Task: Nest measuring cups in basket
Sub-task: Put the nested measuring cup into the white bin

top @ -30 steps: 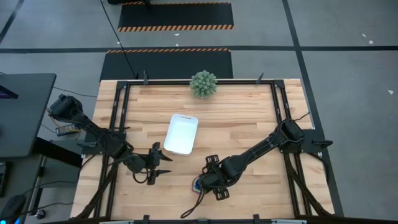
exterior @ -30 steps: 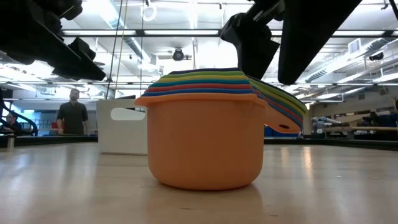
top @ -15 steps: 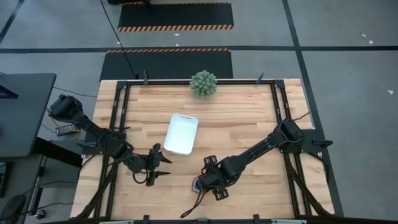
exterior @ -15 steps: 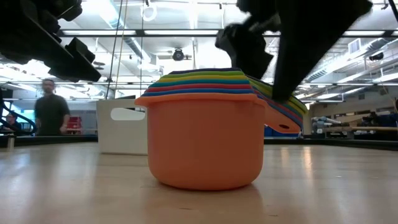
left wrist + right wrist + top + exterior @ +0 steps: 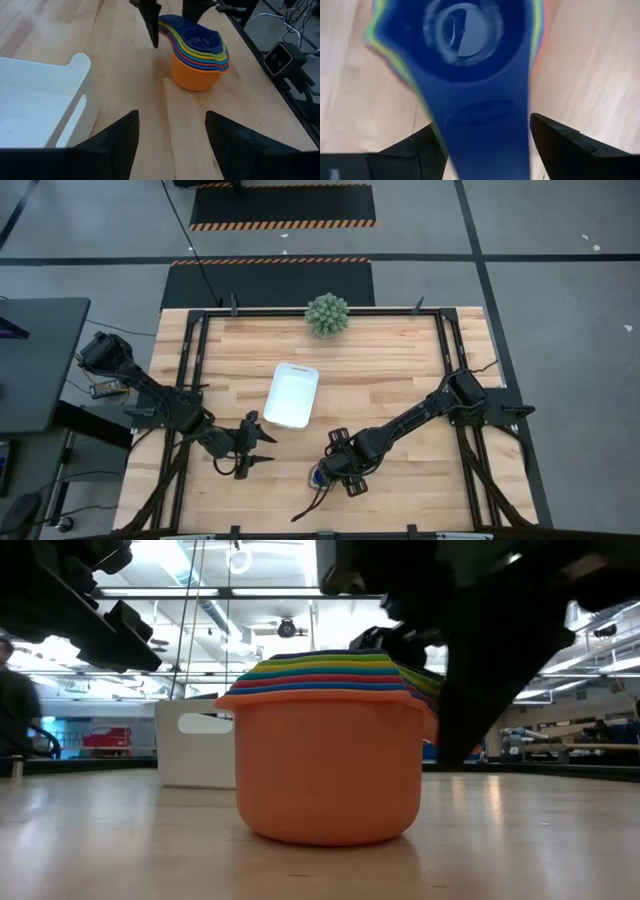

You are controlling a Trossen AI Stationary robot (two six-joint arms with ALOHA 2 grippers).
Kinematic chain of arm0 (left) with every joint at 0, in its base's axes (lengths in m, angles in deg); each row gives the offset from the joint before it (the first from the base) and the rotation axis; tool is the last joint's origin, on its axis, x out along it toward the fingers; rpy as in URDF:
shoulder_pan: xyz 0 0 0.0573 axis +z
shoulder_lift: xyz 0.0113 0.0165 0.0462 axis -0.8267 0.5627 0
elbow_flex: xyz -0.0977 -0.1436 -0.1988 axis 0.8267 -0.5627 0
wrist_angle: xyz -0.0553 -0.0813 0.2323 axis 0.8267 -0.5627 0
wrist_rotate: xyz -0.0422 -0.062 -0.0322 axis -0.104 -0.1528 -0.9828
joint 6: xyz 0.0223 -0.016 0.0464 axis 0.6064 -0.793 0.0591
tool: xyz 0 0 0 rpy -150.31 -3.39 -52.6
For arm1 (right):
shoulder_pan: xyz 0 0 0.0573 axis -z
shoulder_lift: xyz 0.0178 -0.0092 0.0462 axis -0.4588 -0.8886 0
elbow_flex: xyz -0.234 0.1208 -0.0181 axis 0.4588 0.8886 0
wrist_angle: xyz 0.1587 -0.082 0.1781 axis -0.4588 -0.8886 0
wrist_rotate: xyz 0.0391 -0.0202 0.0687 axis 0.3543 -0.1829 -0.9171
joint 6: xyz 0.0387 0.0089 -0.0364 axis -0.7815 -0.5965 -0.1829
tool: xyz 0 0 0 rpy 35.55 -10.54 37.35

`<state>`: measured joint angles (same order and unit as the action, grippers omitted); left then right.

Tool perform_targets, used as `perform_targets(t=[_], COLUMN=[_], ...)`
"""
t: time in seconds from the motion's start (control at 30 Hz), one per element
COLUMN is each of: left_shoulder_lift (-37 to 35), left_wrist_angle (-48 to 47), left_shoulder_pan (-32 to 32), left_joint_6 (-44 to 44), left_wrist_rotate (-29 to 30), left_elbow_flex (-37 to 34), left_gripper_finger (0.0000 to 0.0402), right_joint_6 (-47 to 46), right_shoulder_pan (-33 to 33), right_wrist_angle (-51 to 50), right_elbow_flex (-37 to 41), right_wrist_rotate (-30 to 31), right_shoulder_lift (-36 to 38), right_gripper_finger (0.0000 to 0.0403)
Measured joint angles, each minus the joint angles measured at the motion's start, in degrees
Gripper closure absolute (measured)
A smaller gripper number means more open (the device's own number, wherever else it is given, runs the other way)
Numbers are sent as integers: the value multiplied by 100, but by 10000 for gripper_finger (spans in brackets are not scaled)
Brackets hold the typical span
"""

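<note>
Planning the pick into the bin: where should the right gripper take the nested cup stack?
Probably by the stacked flat handles, from above: they fan out together to one side of the measuring cups, and the right gripper, open, already straddles them.

The measuring cups (image 5: 318,476) sit nested on the table (image 5: 400,370), apart from the basket (image 5: 291,394).

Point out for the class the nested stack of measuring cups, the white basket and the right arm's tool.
stack of measuring cups (image 5: 197,62), left wrist view, on the orange outer cup's side.
white basket (image 5: 291,395), high view, on its bare floor.
right tool (image 5: 480,137), right wrist view, midway between its two fingertips, over the dark blue handle.
</note>
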<state>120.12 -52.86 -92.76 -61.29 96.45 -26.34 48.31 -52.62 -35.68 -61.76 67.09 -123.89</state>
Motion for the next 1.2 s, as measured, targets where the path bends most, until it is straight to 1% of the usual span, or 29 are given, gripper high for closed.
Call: perform_targets(t=[0.07, 0.17, 0.23, 0.37, 0.43, 0.5, 0.6, 0.7, 0.8, 1.0, 1.2], left_shoulder_lift=[0, 0, 4, 9, 9, 9, 33, 225, 604, 1331, 1596], left_wrist_angle=[0, 2, 4, 0, 2, 0, 12, 36, 211, 852, 981], left_shoulder_pan=[-31, -107, -215, -438, -527, -595, -638, -640, -642, -642, -642], left_joint_6=[0, -2, -4, -20, -37, -39, -69, -189, -291, -314, -508], left_wrist_rotate=[-126, -554, -671, -655, -517, -404, -383, -383, -384, -217, 111], left_elbow_flex=[0, 0, 0, 0, 0, 0, 0, 4, 4, 7, 7], left_gripper_finger=[169, 169, 169, 169, 169, 169, 169, 169, 169, 169, 169], right_joint_6=[0, -81, -121, -678, -919, -993, -1017, -1292, -1548, -2241, -2886], right_shoulder_pan=[28, 41, 40, 41, 43, 46, 25, 8, 24, 92, 166], right_wrist_angle=[20, 2, -3, 134, 216, 316, 412, 474, 485, 730, 786], right_elbow_flex=[39, 41, 25, 17, 16, 16, 14, 14, 14, 12, 10], right_wrist_rotate=[-1, -14, -25, -118, -119, -184, -286, -130, 11, 622, 914], right_shoulder_lift=[0, 0, 0, 0, 0, 0, 0, 0, 0, 0, 0], right_gripper_finger=[145, 162, 172, 192, 200, 206, 210, 212, 212, 213, 213])
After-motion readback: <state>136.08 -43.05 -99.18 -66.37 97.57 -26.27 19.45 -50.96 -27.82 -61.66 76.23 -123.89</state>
